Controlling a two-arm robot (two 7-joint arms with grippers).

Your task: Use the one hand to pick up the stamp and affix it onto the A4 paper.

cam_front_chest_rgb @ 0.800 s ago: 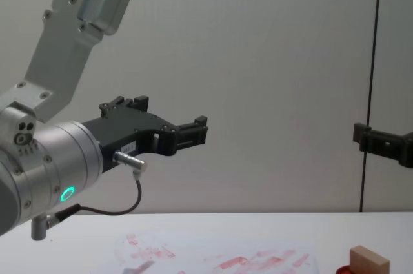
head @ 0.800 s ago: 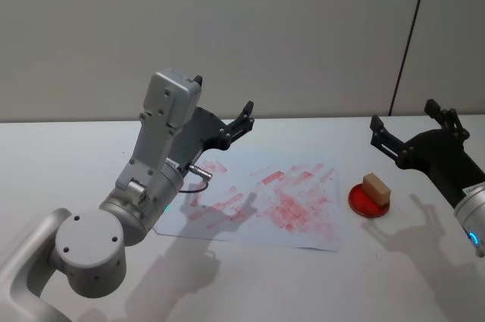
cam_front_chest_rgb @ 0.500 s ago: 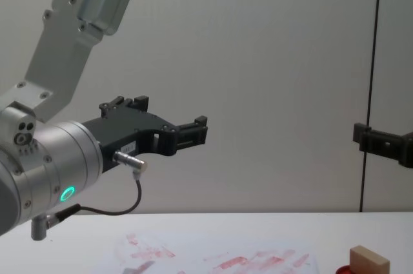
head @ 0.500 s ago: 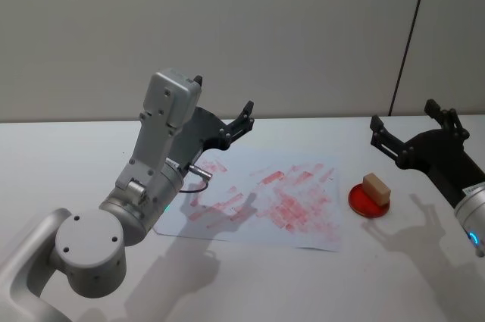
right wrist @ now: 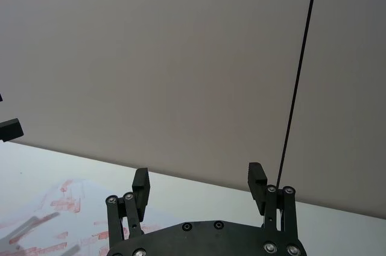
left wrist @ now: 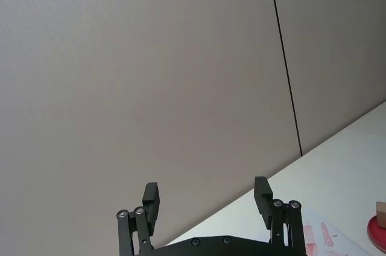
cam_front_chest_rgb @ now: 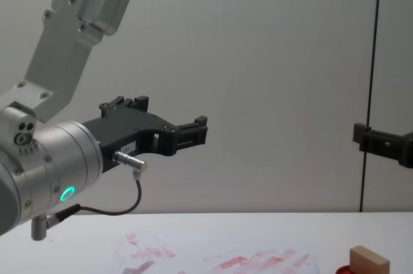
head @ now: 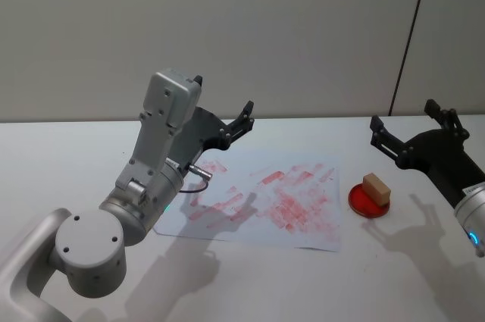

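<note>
Showing one stamp (head: pixel 376 186), one A4 paper (head: pixel 258 212)

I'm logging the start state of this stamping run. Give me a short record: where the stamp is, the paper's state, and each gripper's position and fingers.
stamp: light wooden block resting on the red ink pad, not gripped
A4 paper: flat on the table, to the left of the pad, covered in red prints
right gripper: open, empty, raised off the table on the stamp's side
left gripper: open, empty, raised over the paper's left part
progress: stamp not yet picked up
</note>
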